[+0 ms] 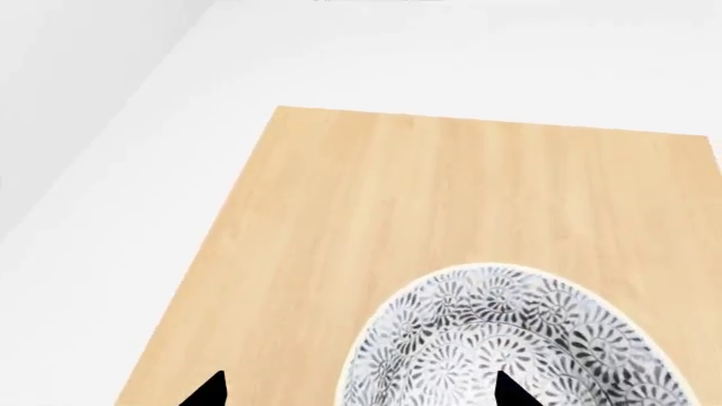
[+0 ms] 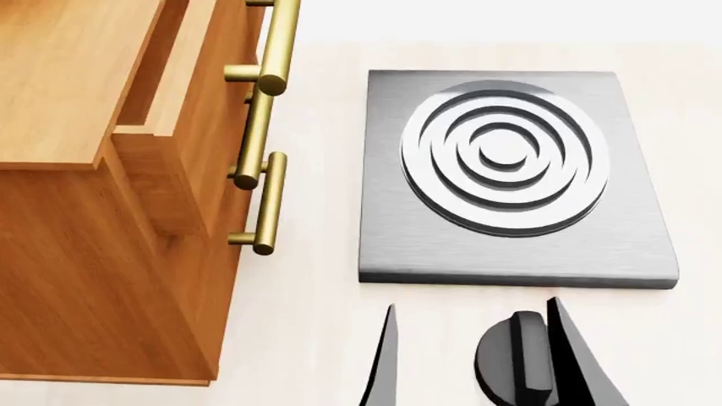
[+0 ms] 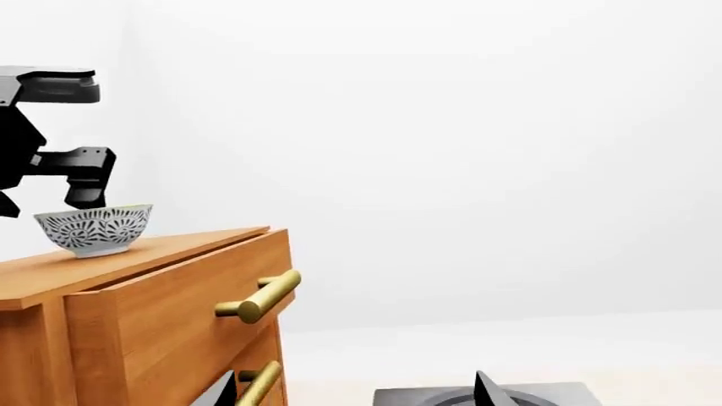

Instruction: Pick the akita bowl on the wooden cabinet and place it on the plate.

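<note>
Tall orange-brown wooden cabinet (image 2: 68, 93) is seen with bare top around the bowl and brass-coloured bar handles (image 2: 269, 51) on the drawer fronts. Grey square stove plate (image 2: 513, 169) lies beside it on the pale counter (image 2: 299, 321), apart. White bowl with grey-black leaf pattern (image 1: 513, 338) sits on the cabinet top; its inside is shown. Left gripper (image 1: 355, 391) is spread: one black fingertip (image 1: 510, 391) over the bowl, the other over wood. Right gripper (image 3: 355, 391) is spread, holding nothing.
</note>
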